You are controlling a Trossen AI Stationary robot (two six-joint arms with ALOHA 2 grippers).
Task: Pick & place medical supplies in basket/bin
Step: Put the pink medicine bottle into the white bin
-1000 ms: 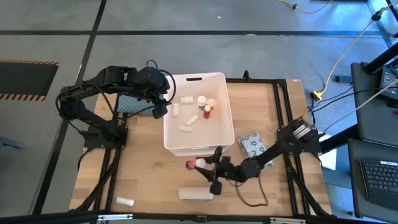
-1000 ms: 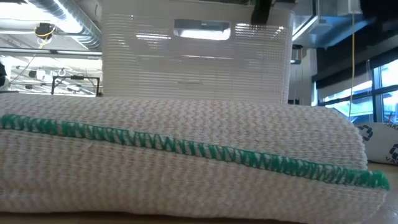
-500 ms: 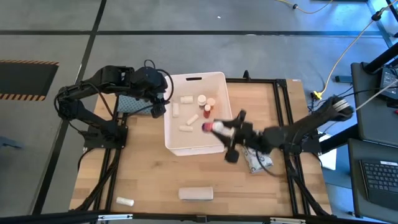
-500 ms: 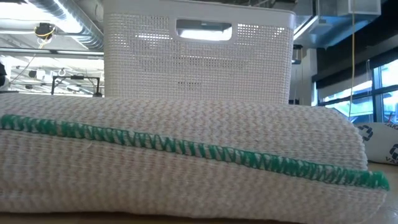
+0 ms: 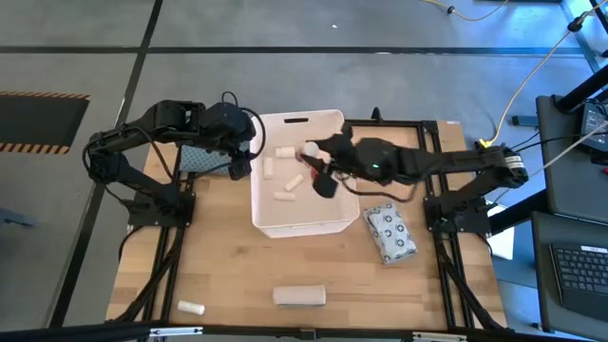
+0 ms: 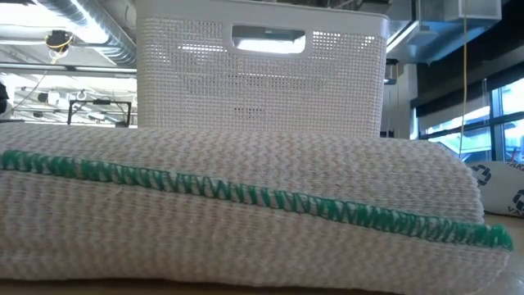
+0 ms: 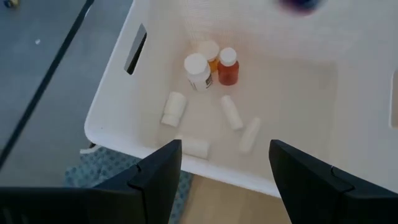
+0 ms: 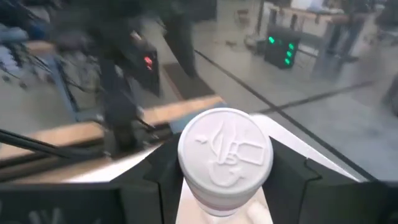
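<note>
The white basket (image 5: 300, 217) stands at the table's middle, shown close in the low view as a perforated wall (image 6: 262, 74). Inside lie white rolls (image 7: 231, 114), a white-capped bottle (image 7: 197, 66) and an orange bottle (image 7: 227, 67). My right gripper (image 5: 320, 166) reaches over the basket from the right, shut on a small bottle with a white cap (image 8: 225, 155). My left gripper (image 7: 227, 177) hangs open above the basket's left rim (image 5: 242, 163). A beige roll (image 5: 299, 296), a grey-patterned packet (image 5: 391, 233) and a small white roll (image 5: 192, 308) lie on the table. My right gripper pinches the bottle between its two fingers (image 8: 158, 177), on the bottle's sides just below the cap (image 8: 188, 202). The fingers come nearly level from the table's right. The bottle is lifted clear above the basket, its cap turned back toward the wrist camera.
A teal-grey patterned cloth (image 5: 202, 160) lies under my left arm, left of the basket. The beige roll with green stitching (image 6: 246, 205) fills the low view's foreground. A black frame borders the wooden table (image 5: 218, 256); bare wood lies near the front edge.
My right gripper has risen from the table in front of the basket and swung toward the far edge, ending over the basket. It has tipped from slanting down to nearly level. The bottle has gone with it, lifted clear of the table.
</note>
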